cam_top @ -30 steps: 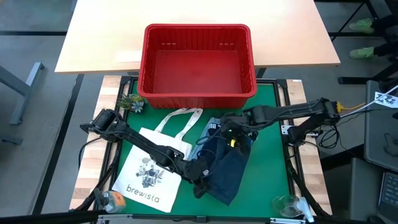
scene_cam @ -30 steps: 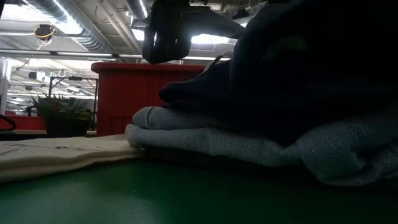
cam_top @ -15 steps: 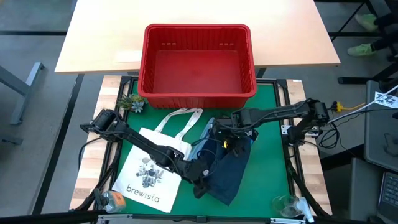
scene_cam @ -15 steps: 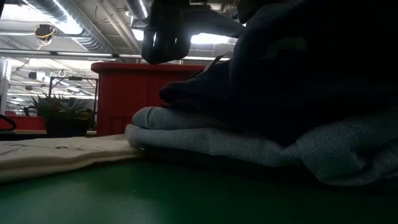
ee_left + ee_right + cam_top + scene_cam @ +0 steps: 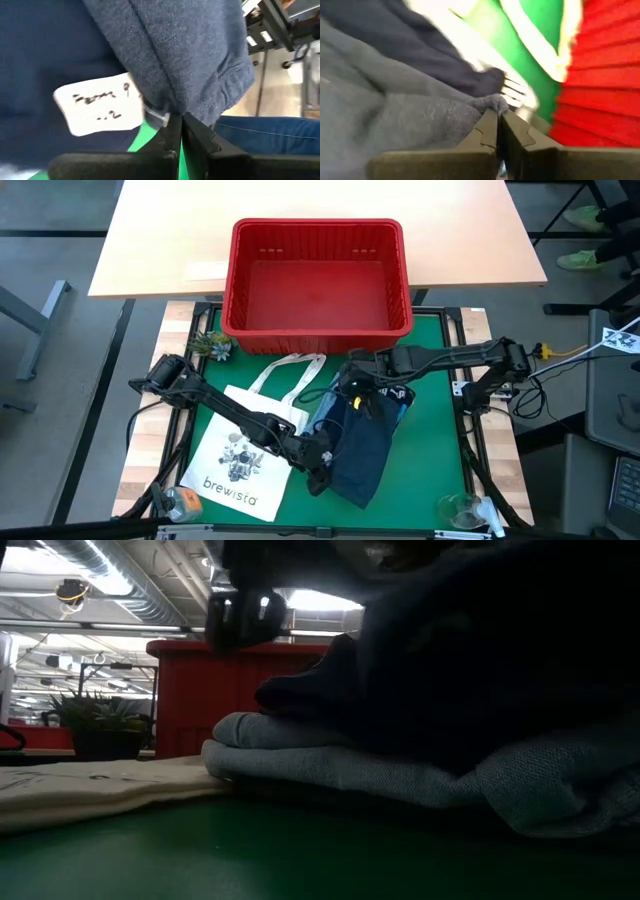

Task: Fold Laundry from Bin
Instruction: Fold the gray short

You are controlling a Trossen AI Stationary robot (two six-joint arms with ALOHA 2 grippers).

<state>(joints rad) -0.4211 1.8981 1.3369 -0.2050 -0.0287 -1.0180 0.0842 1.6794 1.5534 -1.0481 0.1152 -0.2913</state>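
Note:
The laundry (image 5: 365,440) lies in a heap on the green mat, a dark navy piece on top and a grey-blue knit garment (image 5: 330,765) under it. The red bin (image 5: 318,280) stands behind it, nothing visible inside. My left gripper (image 5: 318,472) is shut on cloth at the heap's near left edge, next to a white handwritten tag (image 5: 100,102). My right gripper (image 5: 355,393) is shut on cloth at the heap's far end; it also shows in the low view (image 5: 240,615). My left gripper pinches a bunched fold of grey-blue knit cloth (image 5: 172,102) between its two shut fingers. It comes slanting down from the table's left. The cloth around the fold rests on the heap and the mat. My right gripper pinches a small bunched edge of grey knit cloth (image 5: 492,103) between its two shut fingers, coming steeply from above. The rest of that garment lies slack on the heap.
A white "brewista" tote bag (image 5: 245,450) lies flat left of the heap, its straps (image 5: 295,370) reaching toward the bin. A small plant (image 5: 212,345) stands at the far left and a clear glass thing (image 5: 460,508) at the near right corner.
My right gripper has moved toward the table's left edge across the heap's far end, and the top of the heap has shifted left with it, baring more blue cloth on the right. My left arm has stayed put.

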